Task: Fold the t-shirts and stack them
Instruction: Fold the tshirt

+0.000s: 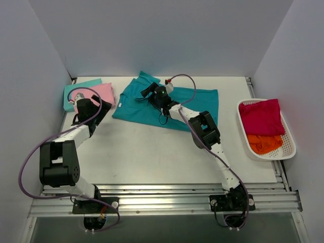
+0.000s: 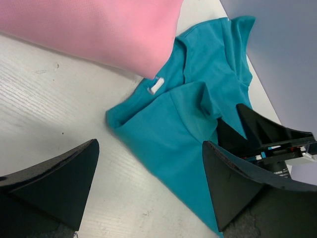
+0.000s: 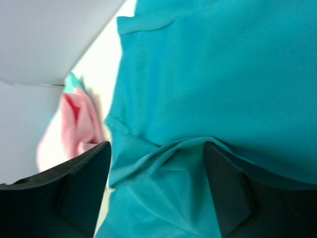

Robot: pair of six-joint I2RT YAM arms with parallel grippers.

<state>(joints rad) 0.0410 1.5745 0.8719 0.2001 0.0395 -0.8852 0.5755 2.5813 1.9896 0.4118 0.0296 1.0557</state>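
Right gripper (image 3: 157, 148) is closest in its wrist view: fingers (image 3: 74, 193) spread wide, straddling a raised ridge of the deep teal t-shirt (image 3: 213, 74), nothing pinched. It looks to have just let go of that fold at the shirt's left end. The teal shirt lies mostly open across the far middle of the table (image 1: 152, 152), so it reads as the one in work. Left gripper (image 2: 148, 144) is also spread and empty, over the teal shirt's near-left corner, just beside the pink t-shirt (image 2: 99, 29); probably staged to take the other corner. Pink sits folded on the pale aqua t-shirt (image 1: 81, 84) at far left: that's the stack, parked outside the folding area. Crimson t-shirt (image 1: 260, 116) and orange t-shirt (image 1: 264, 144) wait in the white basket (image 1: 242, 126) at right, well apart from the work.
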